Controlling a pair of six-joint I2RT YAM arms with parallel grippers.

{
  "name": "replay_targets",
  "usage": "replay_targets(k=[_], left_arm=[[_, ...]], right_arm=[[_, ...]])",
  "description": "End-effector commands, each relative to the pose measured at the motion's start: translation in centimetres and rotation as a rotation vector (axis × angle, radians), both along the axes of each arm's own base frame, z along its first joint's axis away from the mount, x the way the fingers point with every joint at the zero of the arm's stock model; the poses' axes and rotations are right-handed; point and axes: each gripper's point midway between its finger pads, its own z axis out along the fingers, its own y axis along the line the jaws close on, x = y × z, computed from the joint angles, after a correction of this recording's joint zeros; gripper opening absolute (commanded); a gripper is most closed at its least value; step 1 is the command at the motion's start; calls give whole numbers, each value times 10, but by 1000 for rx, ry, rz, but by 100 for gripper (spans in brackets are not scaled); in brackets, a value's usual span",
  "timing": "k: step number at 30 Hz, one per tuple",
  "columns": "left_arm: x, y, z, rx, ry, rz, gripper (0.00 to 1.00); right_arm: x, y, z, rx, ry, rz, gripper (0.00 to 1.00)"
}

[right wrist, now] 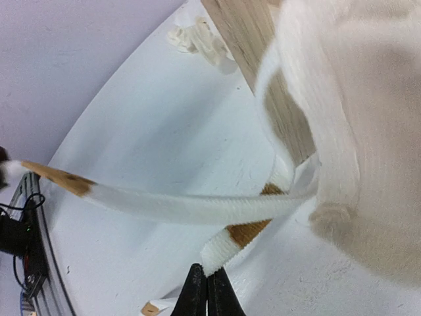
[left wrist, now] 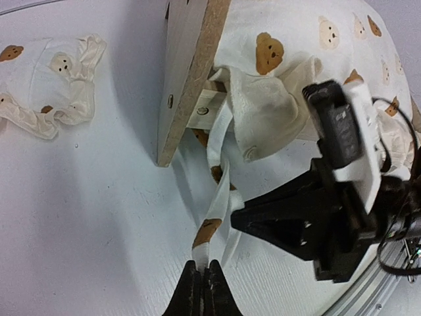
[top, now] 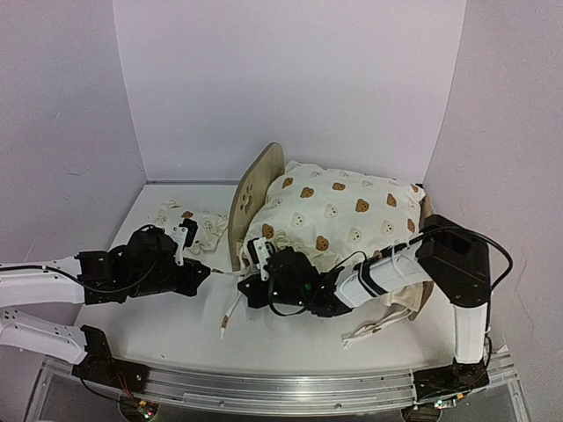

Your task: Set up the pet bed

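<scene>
Pinching the end of a cream bear-print fabric tie (left wrist: 209, 230) with the left hand (left wrist: 200, 273). Pinching a second tie (right wrist: 237, 240) just beside, with the right hand (right wrist: 207, 276). Behind both, at mid white desk (top: 158, 330): light-wood pet bed (top: 264, 171) with rounded headboard, under a ruffled cream bear-print cushion (top: 343, 215).

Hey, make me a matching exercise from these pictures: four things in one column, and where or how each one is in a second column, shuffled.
Things
1. cushion
2. small pillow
3. left gripper
4. pet bed

States
A. shut on a cushion tie
B. light wood, headboard standing upright
C. lying on the table beside the pet bed
D. piled on top of the pet bed

Pairs: 1-D, 2-C, 3-A, 4-B
</scene>
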Motion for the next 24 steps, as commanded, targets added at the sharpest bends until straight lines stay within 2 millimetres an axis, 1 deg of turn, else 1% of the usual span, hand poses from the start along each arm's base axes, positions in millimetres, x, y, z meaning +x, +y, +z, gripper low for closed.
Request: replay_targets(k=[1,2,3,5,6,7,10,12,13,14,16,19,21,23,24], left_arm=[[5,-3,8,-33,-1,23,0],[6,-4,10,-34,-5,25,0],[6,-4,11,-33,-8,25,0],[7,-5,15,-37,-15,22,0],[7,-5,15,-36,-14,22,0],[7,-5,14,-37,-12,22,0],[8,-9,10,-27,-4,15,0],[8,-12,7,-20,2,4,0],[8,-12,5,-16,5,2,0],[8,-13,3,-10,9,-1,0],[8,-13,0,-3,11,0,0],[9,-13,1,-4,9,6,0],[10,-12,1,-6,9,11,0],[10,-13,1,-8,8,10,0],[10,-13,0,-8,8,10,0]], right_arm=[[-22,4,7,-22,88,242,0],[-26,8,3,-38,114,280,0],[-33,3,-22,-148,187,318,0],[-43,0,-33,-281,237,397,0],[-44,-10,-38,-362,254,401,0],[-40,-20,-34,-424,228,382,0],[-36,-50,-29,-551,208,389,0],[-39,-61,-29,-625,225,441,0],[-37,-63,-31,-665,220,446,0],[-34,-63,-34,-684,218,450,8],[-30,-53,-35,-672,232,437,20],[-27,-40,-23,-584,293,289,43],[-37,-37,-22,-534,336,186,56],[-52,-29,-22,-482,355,145,68],[-57,-27,-24,-470,360,123,71]])
